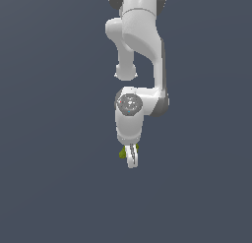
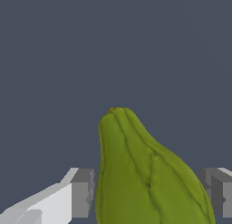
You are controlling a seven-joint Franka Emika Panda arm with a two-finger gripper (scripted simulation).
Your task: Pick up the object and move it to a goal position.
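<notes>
- The object (image 2: pixel 145 177), an olive-green ribbed pear shape, sits between the jaws, its broad end toward one side of the gripper and its tapered tip reaching out to the other.
- Its long axis runs roughly across the fingers' length, leaning a little toward one finger; the tip points out sideways.
- It looks rigid and lumpy, probably light; the ridges should give the pads some bite, though the taper could let it squirt outward if squeezed near the tip.
- The best hold, I judge, is across the wide belly, where the pads now flank it.
- The gripper (image 2: pixel 149 191) has its jaws apart: one pad (image 2: pixel 82 193) sits just beside the skin, the other shows a small gap, so I cannot tell that it is clamped.
- In the exterior view the object (image 1: pixel 122 153) peeks out green beside the downward-pointing gripper (image 1: pixel 131 158).
</notes>
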